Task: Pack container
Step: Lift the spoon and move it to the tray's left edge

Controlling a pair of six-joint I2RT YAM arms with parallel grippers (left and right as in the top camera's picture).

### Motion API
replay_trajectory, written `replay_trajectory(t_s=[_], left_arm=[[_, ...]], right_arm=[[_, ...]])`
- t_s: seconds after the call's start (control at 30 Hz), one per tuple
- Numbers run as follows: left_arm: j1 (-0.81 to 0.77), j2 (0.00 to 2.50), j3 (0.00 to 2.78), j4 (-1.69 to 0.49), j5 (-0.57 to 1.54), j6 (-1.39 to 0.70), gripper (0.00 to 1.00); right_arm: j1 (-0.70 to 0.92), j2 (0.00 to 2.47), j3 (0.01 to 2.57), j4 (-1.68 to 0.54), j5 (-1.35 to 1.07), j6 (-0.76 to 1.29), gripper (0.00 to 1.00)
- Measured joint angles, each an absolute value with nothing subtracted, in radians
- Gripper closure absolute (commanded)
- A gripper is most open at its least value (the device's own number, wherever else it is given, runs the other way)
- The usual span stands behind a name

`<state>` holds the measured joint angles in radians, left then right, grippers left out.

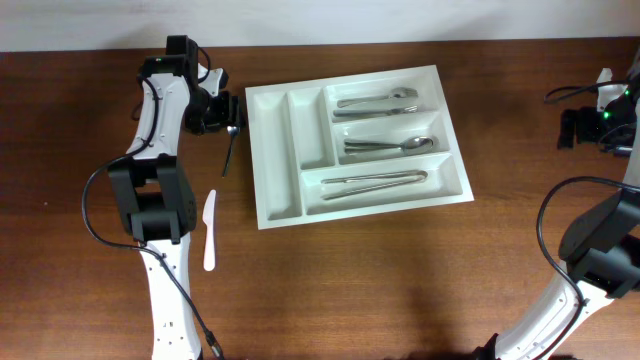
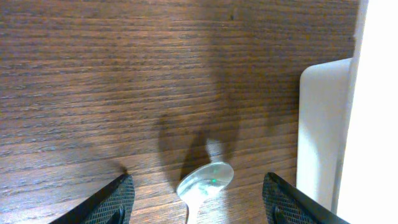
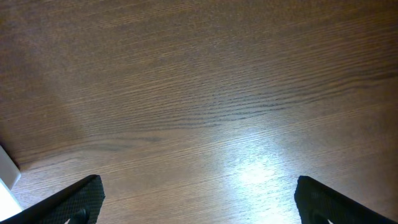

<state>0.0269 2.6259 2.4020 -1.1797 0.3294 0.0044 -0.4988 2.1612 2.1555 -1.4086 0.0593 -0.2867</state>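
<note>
The container [image 1: 276,160] is a white five-compartment tray at the table's middle. Its three long compartments hold metal cutlery [image 1: 388,146]; the two narrow upright ones look empty. A metal spoon [image 1: 230,146] lies on the wood just left of the tray. My left gripper [image 1: 228,112] is open above the spoon's far end. In the left wrist view the spoon bowl [image 2: 205,180] lies between the spread fingers [image 2: 199,200], untouched, with the tray's edge [image 2: 323,124] at right. My right gripper [image 1: 572,128] is open and empty over bare wood [image 3: 199,199] at the far right.
A white plastic knife [image 1: 209,228] lies on the table left of the tray, near the left arm's base. A black cable [image 1: 570,92] runs at the far right edge. A small white corner [image 3: 6,180] shows at the left of the right wrist view.
</note>
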Motion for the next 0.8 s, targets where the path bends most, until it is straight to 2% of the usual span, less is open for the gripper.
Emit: replay_trajectory(t_s=[0.5, 0.8], left_arm=[[0.023, 2.626, 2.402, -1.2, 0.264, 0.008, 0.32], [-0.019, 2.626, 2.403, -1.202, 0.149, 0.009, 0.32]], right_arm=[[-0.499, 2.161, 2.156, -1.409, 0.059, -0.287, 0.01], [-0.499, 2.161, 2.156, -1.409, 0.059, -0.287, 0.01]])
